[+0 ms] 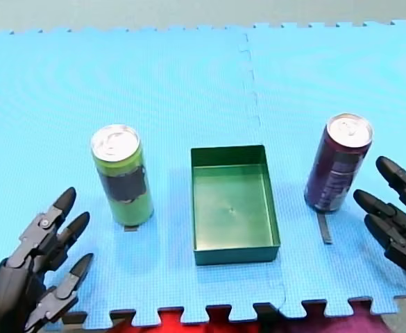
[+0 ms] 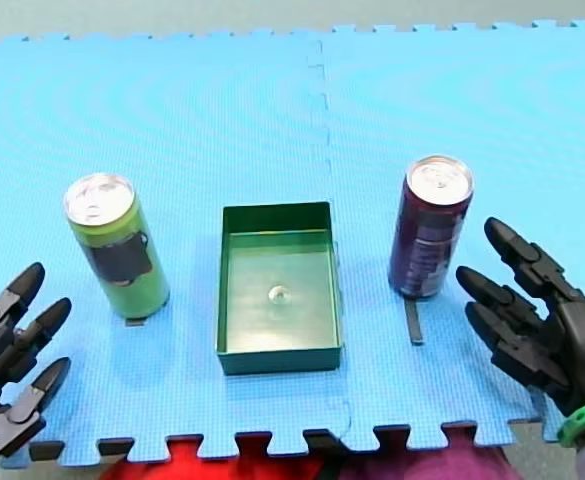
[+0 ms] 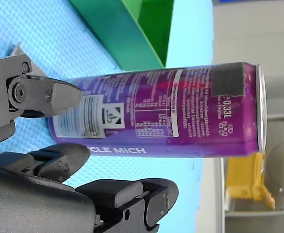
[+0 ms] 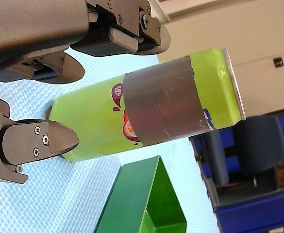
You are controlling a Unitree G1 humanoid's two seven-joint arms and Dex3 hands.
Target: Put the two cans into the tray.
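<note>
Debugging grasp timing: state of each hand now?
Left hand: open, near the green can.
Right hand: open, beside the purple can.

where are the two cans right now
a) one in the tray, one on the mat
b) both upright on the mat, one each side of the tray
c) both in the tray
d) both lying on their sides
B: the green can and purple can stand upright on the mat either side of the tray; the open left hand and open right hand are beside them.

Bright even light, soft shadows, sheen on green can (image 1: 123,177)
</note>
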